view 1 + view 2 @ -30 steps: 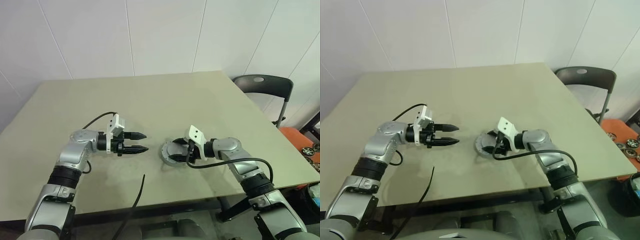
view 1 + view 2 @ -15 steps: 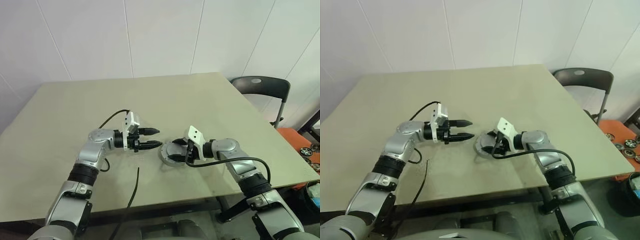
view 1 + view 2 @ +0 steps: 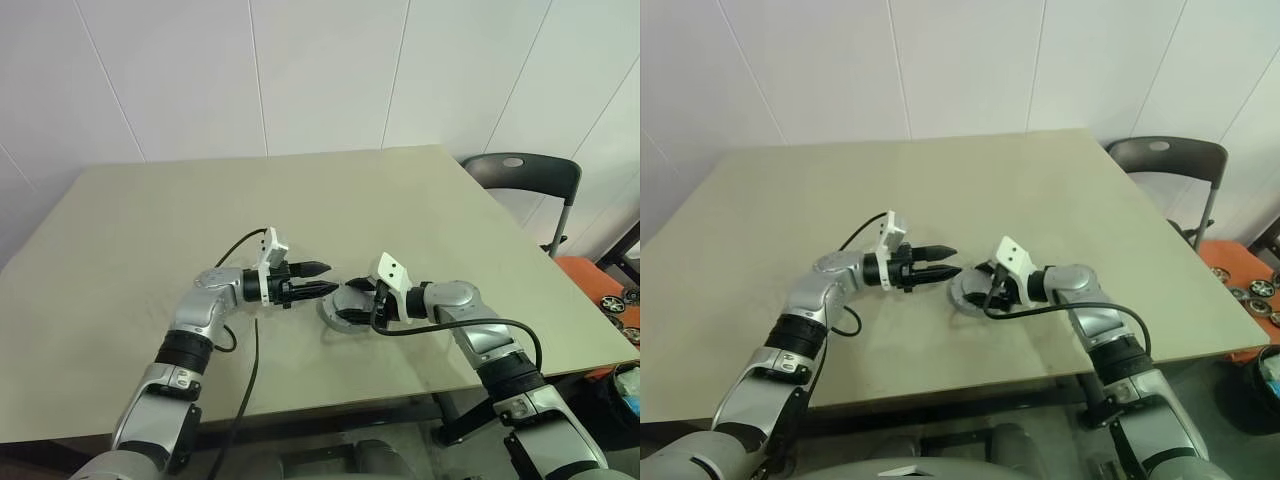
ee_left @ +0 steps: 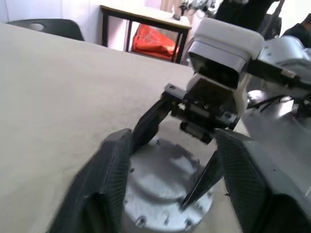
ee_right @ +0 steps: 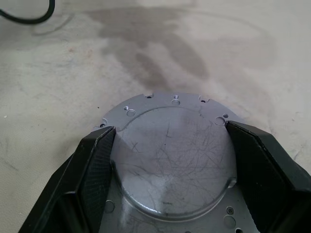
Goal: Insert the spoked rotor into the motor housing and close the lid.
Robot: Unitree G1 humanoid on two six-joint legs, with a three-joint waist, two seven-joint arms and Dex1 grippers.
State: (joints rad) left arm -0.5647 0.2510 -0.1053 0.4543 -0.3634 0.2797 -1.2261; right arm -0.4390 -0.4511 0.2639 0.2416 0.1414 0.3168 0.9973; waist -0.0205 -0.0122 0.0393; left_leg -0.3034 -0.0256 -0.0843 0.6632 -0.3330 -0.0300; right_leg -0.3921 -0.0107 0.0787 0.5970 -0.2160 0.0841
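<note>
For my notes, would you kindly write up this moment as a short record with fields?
Surface: beige table
Part: round grey metal motor housing with a flat scratched top and a drilled flange, lying on the table
Inside of part: not visible, the top is closed
Right gripper: closed on the housing, one finger on each side of the housing's raised top
Left gripper: open, level, pointing at the housing from its left, holding nothing
Background: dark chair beyond the table's right corner
</note>
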